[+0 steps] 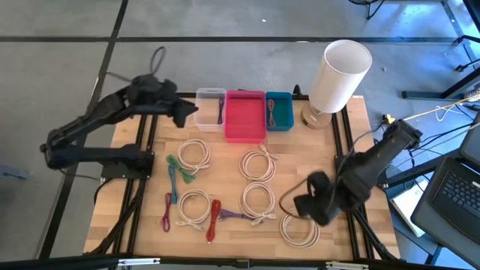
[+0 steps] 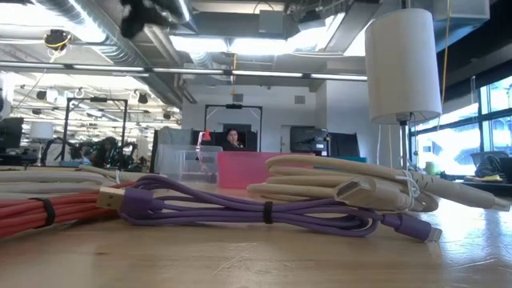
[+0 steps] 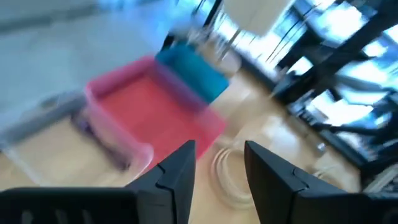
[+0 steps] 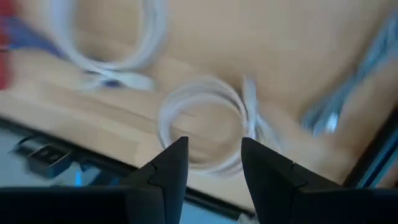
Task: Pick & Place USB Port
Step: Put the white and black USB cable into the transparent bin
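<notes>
Several coiled USB cables lie flat on the wooden table: white coils (image 1: 259, 163), (image 1: 193, 206), a green one (image 1: 178, 171), red ones (image 1: 214, 217) and a purple one (image 2: 264, 212). At the far edge stand a clear bin (image 1: 211, 109), a pink bin (image 1: 245, 116) and a teal bin (image 1: 279, 111). My left gripper (image 1: 184, 112) hovers open beside the clear bin, with the pink bin (image 3: 149, 106) ahead of it in the left wrist view. My right gripper (image 4: 214, 165) is open above the white coil (image 4: 205, 124) at the table's near right corner (image 1: 300, 229).
A white-shaded lamp (image 1: 339, 75) stands at the far right corner. The clear bin holds a dark cable (image 1: 220, 111) and the teal bin a brownish one (image 1: 270, 112). Black frame rails (image 1: 341, 142) run along the table's sides. A laptop (image 1: 457, 195) sits off the table's right.
</notes>
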Robot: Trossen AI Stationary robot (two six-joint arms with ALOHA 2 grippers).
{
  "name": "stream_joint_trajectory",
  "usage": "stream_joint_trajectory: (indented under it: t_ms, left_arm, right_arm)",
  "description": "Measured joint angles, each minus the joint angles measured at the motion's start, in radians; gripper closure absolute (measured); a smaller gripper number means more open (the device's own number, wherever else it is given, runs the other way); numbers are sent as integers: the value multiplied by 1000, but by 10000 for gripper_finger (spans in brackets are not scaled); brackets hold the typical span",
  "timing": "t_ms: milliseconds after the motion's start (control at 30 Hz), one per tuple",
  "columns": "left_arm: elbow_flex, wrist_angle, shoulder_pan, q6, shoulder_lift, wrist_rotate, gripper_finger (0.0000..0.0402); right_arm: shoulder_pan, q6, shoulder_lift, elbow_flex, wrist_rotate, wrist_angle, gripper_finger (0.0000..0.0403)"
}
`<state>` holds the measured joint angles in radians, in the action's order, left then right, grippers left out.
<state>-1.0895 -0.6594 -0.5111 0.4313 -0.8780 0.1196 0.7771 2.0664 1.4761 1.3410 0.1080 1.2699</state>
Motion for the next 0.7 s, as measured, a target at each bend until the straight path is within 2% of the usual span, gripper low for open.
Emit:
stream_joint_trajectory:
  t_ms: [67, 133, 233, 400, 567, 700]
  left_arm:
    - [10, 30, 28, -14, 43, -34, 272]
    - [20, 65, 43, -32, 69, -77, 272]
    - [21, 103, 56, -67, 84, -110, 272]
    - [21, 114, 61, -64, 74, -92, 270]
    - [21, 110, 60, -49, 51, -41, 273]
    - [21, 110, 61, -21, 36, -9, 274]
  right_arm:
    - [58, 159, 0, -85, -17, -65, 252]
    - [82, 175, 0, -160, -55, -155, 252]
    - [53, 178, 0, -244, -79, -189, 252]
    - [-22, 179, -9, -358, -175, -171, 252]
    - [-89, 178, -72, -472, -157, -202, 252]
    - [-102, 178, -178, -576, -164, -212, 252]
